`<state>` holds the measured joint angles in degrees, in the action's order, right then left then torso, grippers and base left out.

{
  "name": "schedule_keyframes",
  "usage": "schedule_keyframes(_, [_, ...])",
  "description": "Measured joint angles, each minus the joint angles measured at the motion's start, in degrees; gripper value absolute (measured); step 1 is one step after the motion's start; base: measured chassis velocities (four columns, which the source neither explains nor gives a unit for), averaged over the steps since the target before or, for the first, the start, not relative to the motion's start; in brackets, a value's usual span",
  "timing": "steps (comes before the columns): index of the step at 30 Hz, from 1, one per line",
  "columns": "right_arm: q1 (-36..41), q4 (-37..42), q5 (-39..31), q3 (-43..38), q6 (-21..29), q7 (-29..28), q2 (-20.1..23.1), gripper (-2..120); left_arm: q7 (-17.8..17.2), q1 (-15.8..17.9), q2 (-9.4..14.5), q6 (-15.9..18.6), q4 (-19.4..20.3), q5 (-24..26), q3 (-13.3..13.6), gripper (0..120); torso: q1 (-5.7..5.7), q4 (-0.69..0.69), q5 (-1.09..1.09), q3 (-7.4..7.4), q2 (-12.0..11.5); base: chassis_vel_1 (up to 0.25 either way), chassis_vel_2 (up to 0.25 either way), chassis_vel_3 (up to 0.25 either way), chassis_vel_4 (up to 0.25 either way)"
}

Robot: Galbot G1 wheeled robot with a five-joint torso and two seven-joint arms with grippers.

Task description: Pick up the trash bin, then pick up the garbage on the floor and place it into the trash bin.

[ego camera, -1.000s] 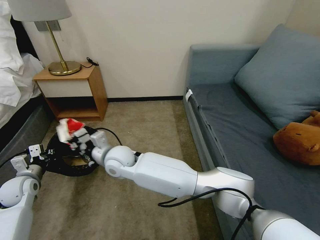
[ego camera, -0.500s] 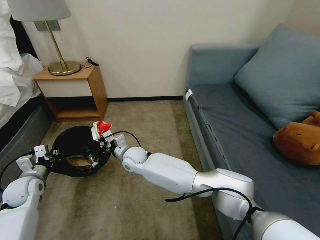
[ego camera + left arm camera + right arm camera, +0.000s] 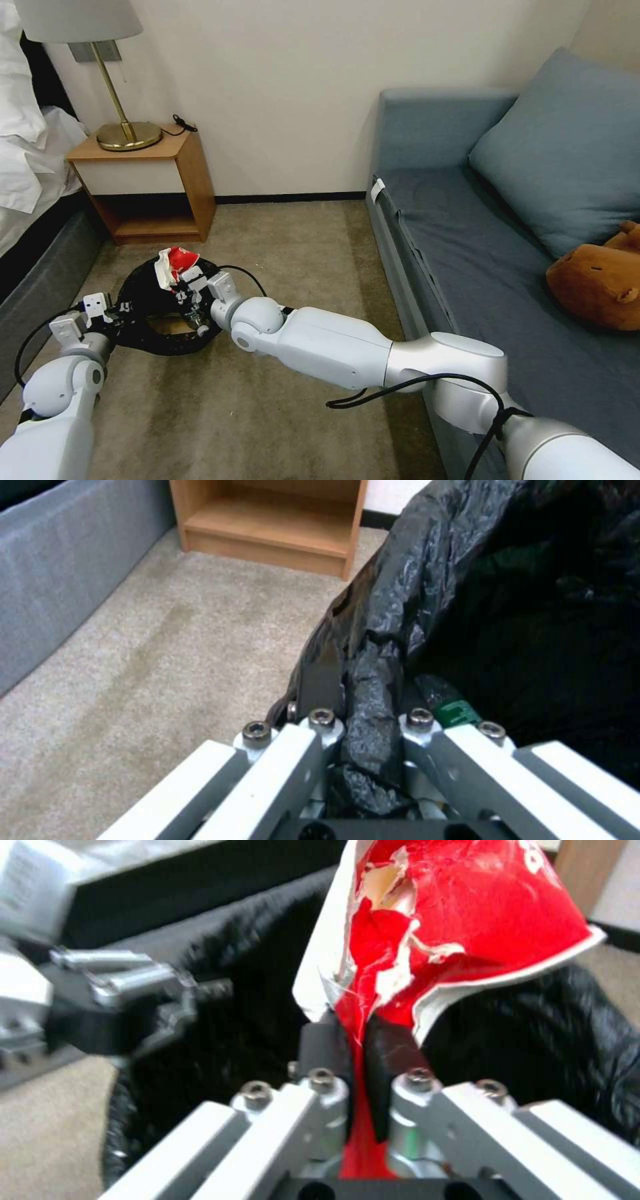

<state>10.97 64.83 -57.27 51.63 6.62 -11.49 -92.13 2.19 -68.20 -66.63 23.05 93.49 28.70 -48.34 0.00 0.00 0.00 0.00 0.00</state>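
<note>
Item: red snack packet point(image 3: 175, 261), clamped in right hand point(image 3: 185, 285) above trash bin point(image 3: 143, 293) mouth. Left hand point(image 3: 115, 312) clamped on bin's rim. Advice: centre packet over opening, then release.

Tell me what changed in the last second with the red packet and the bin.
The right hand, shut on the red snack packet, swung out toward the sofa-side rim of the trash bin, then back over its opening. The left hand kept its grip on the bag-lined rim and carried the bin slightly toward the sofa. The packet was not released. Nightstand and sofa are unchanged.
</note>
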Motion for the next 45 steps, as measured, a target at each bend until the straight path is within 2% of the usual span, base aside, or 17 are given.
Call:
schedule_keyframes(4, [0.5, -0.3, 0.4, 0.0, 0.2, -0.6, 0.0, 17, -0.1, -0.3, -0.5, 0.3, 0.5, -0.1, 0.0, 3, 0.00, -0.01, 0.00, 0.00, 0.0, 0.000, 0.000, 0.000, 0.000])
schedule_keyframes(5, [0.8, -0.5, 0.8, -0.1, 0.3, -1.0, 0.0, 27, -0.2, -0.4, -0.6, 0.5, 0.8, -0.2, 0.0, 3, 0.00, 0.00, 0.00, 0.00, 0.0, 0.000, 0.000, 0.000, 0.000])
schedule_keyframes(7, [0.9, -0.5, 0.8, -0.1, 0.3, -1.1, 0.0, 30, -0.3, -0.5, -0.7, 0.5, 0.8, -0.3, -0.1, 3, 0.00, 0.00, 0.00, 0.00, 0.0, 0.000, 0.000, 0.000, 0.000])
schedule_keyframes(9, [0.9, -0.2, 1.0, -0.3, 0.3, -1.5, 0.0, 42, -0.4, -0.5, -0.7, 0.6, 0.9, -0.3, -0.2, 3, 0.00, 0.00, 0.00, 0.00, 0.0, 0.000, 0.000, 0.000, 0.000])
schedule_keyframes(16, [1.0, 0.2, 1.9, -0.3, 0.4, -1.8, 0.0, 68, -0.6, -0.4, -0.8, 0.9, 1.0, -0.3, -0.3, 3, 0.00, 0.00, 0.00, 0.00, 0.0, 0.000, 0.000, 0.000, 0.000])
schedule_keyframes(22, [1.3, 0.6, 2.3, -0.4, 0.5, -2.7, 0.0, 84, -0.8, -0.3, -0.4, 0.9, 0.6, 0.1, -0.5, 3, 0.00, 0.00, 0.00, 0.00, 0.0, 0.000, 0.000, 0.000, 0.000])
schedule_keyframes(24, [1.4, 1.0, 2.5, -1.2, 0.5, -3.5, 0.0, 96, -1.4, 0.0, -0.2, 0.9, -0.2, 1.0, -0.8, 3, 0.00, 0.00, -0.01, 0.00, 0.0, 0.000, 0.000, 0.000, 0.000])
schedule_keyframes(26, [1.4, 1.2, 2.7, -1.8, 0.5, -3.8, 0.0, 98, -1.8, 0.1, -0.1, 0.9, -0.4, 1.6, -1.0, 3, 0.00, 0.00, -0.02, 0.00, 0.0, 0.000, 0.000, 0.000, 0.000])
schedule_keyframes(29, [1.1, 1.9, 3.1, -5.4, 0.7, -5.2, 0.0, 100, -5.1, 0.8, 0.3, 2.6, -0.7, 7.5, -1.7, 3, 0.00, 0.00, -0.01, 0.00, 0.0, 0.000, 0.000, 0.000, 0.000])
schedule_keyframes(30, [1.1, 1.9, 3.1, -5.4, 0.7, -5.2, 0.0, 100, -5.1, 0.8, 0.3, 2.6, -0.7, 7.5, -1.7, 3, 0.00, 0.00, -0.01, 0.00, 0.0, 0.000, 0.000, 0.000, 0.000])
schedule_keyframes(31, [0.8, 2.0, 3.4, -7.0, 0.8, -5.6, 0.0, 100, -7.8, 1.2, 0.3, 3.9, -0.7, 11.2, -2.1, 3, 0.00, 0.00, -0.01, 0.00, 0.0, 0.000, 0.000, 0.000, 0.000])
schedule_keyframes(32, [0.8, 2.0, 3.4, -7.0, 0.8, -5.6, 0.0, 100, -7.8, 1.2, 0.3, 3.9, -0.7, 11.2, -2.1, 3, 0.00, 0.00, -0.01, 0.00, 0.0, 0.000, 0.000, 0.000, 0.000])
schedule_keyframes(34, [0.2, 2.3, 3.9, -9.3, 1.0, -5.8, 0.0, 100, -13.2, 2.2, 0.2, 5.7, -1.1, 17.0, -3.1, 3, 0.00, -0.02, -0.01, 0.00, 0.0, 0.000, 0.000, 0.000, 0.000])
schedule_keyframes(35, [0.0, 2.5, 4.0, -9.8, 1.2, -5.9, 0.0, 100, -15.0, 2.5, 0.2, 6.3, -1.3, 18.8, -3.6, 3, 0.00, -0.02, -0.01, 0.00, 0.0, 0.000, 0.000, 0.000, 0.000])
schedule_keyframes(36, [0.0, 2.5, 4.0, -9.8, 1.2, -5.9, 0.0, 100, -15.0, 2.5, 0.2, 6.3, -1.3, 18.8, -3.6, 3, 0.00, -0.02, -0.01, 0.00, 0.0, 0.000, 0.000, 0.000, 0.000])
schedule_keyframes(38, [0.0, 3.0, 4.1, -11.2, 1.6, -6.3, 0.0, 100, -19.0, 3.3, 0.2, 7.4, -2.4, 22.6, -4.7, 3, 0.00, 0.01, -0.01, 0.00, 0.0, 0.000, 0.000, 0.000, 0.000])
schedule_keyframes(45, [1.5, 3.1, 5.4, -12.9, 1.8, -6.9, 0.0, 100, -22.7, 4.0, 1.6, 8.1, -5.2, 28.7, -7.4, 3, 0.00, 0.01, -0.01, 0.00, 0.0, 0.000, 0.000, 0.000, 0.000])
